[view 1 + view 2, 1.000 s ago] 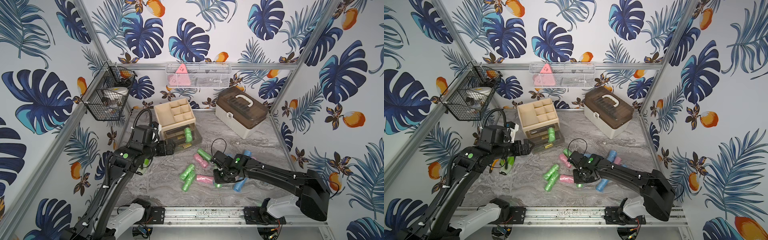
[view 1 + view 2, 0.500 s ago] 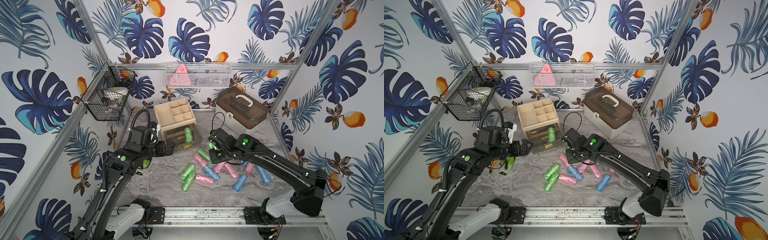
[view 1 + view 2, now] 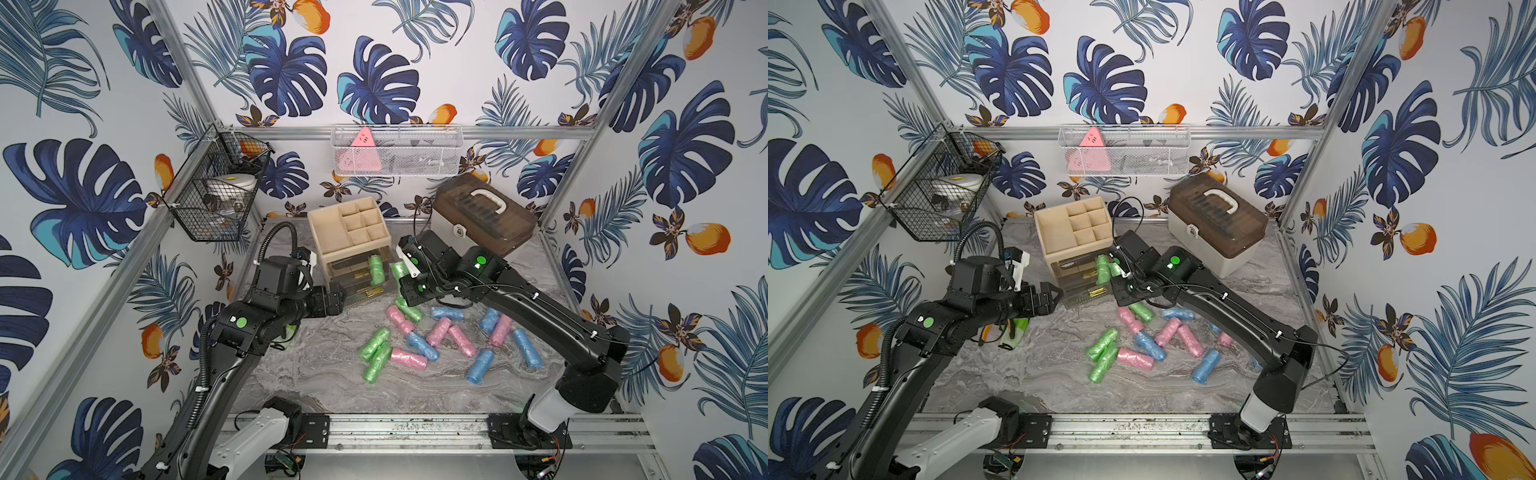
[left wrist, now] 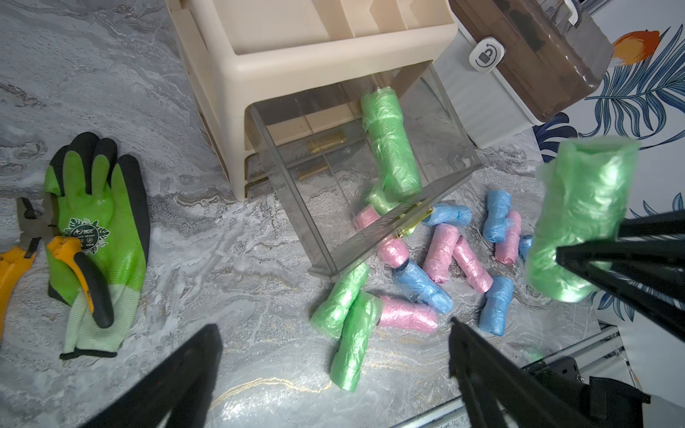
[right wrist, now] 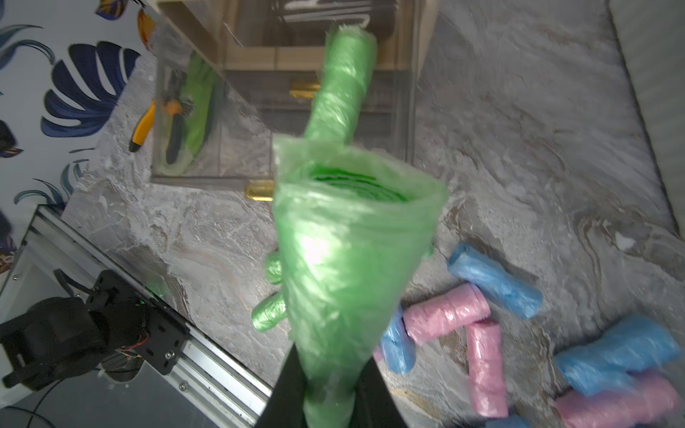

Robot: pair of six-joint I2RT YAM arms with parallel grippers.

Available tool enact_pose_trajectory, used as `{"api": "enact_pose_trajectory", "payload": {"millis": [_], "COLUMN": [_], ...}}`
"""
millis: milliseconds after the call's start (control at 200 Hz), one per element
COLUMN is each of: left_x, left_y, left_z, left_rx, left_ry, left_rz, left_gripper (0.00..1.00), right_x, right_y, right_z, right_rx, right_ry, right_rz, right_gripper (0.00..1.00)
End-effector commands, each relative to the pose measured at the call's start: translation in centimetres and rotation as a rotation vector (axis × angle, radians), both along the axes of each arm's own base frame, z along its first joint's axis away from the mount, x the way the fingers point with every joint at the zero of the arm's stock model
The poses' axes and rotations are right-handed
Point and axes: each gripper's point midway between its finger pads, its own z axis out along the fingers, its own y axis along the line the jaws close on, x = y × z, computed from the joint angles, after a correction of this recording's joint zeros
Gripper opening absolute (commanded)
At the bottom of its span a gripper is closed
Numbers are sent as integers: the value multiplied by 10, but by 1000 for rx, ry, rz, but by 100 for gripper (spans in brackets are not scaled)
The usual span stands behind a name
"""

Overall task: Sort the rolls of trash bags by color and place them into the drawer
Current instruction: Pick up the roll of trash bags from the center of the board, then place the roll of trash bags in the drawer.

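A smoky clear drawer [image 3: 360, 293] [image 4: 374, 233] stands pulled out of the beige organizer [image 3: 348, 229], and one green roll [image 3: 376, 269] [image 4: 391, 144] lies inside it. My right gripper [image 3: 405, 277] [image 5: 331, 374] is shut on another green roll [image 3: 1115, 269] [image 5: 348, 241] [image 4: 582, 218], held in the air by the drawer's right wall. My left gripper [image 3: 337, 301] [image 4: 333, 331] hangs open and empty at the drawer's left front. Loose green [image 3: 376, 350], pink [image 3: 409, 358] and blue rolls [image 3: 480, 366] lie scattered on the marble table.
A green work glove [image 4: 92, 229] and orange-handled pliers [image 4: 33, 241] lie left of the organizer. A brown-lidded case [image 3: 482, 220] stands at the back right. A black wire basket [image 3: 216, 195] and a white mesh basket [image 3: 395, 149] hang on the walls.
My right gripper has risen from the pile at the table's middle with a green roll and carried it back and left to the drawer. The left arm has barely moved.
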Motion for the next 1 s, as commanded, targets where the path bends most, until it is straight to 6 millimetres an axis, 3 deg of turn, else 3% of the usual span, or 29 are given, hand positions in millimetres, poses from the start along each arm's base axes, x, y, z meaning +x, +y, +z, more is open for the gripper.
{"api": "enact_pose_trajectory", "payload": {"millis": [0, 305, 325, 390, 766, 996], "left_x": [0, -8, -9, -10, -10, -9], "left_y": [4, 12, 13, 15, 16, 14], "left_z": [-2, -4, -3, -3, -7, -7], "left_rx": [10, 33, 37, 48, 60, 52], "left_ry": [1, 4, 4, 3, 9, 11], "left_rz": [18, 39, 42, 47, 44, 37], "left_gripper": [99, 99, 99, 99, 99, 99], "right_x": [7, 40, 45, 50, 59, 69], "right_y": [24, 83, 88, 94, 91, 91], "right_z": [10, 13, 1, -7, -56, -63], "right_rx": [25, 80, 62, 55, -1, 9], "right_ry": [-16, -30, -15, -4, 82, 117], "right_rz": [77, 132, 132, 135, 116, 98], "right_gripper": [20, 20, 20, 20, 20, 25]}}
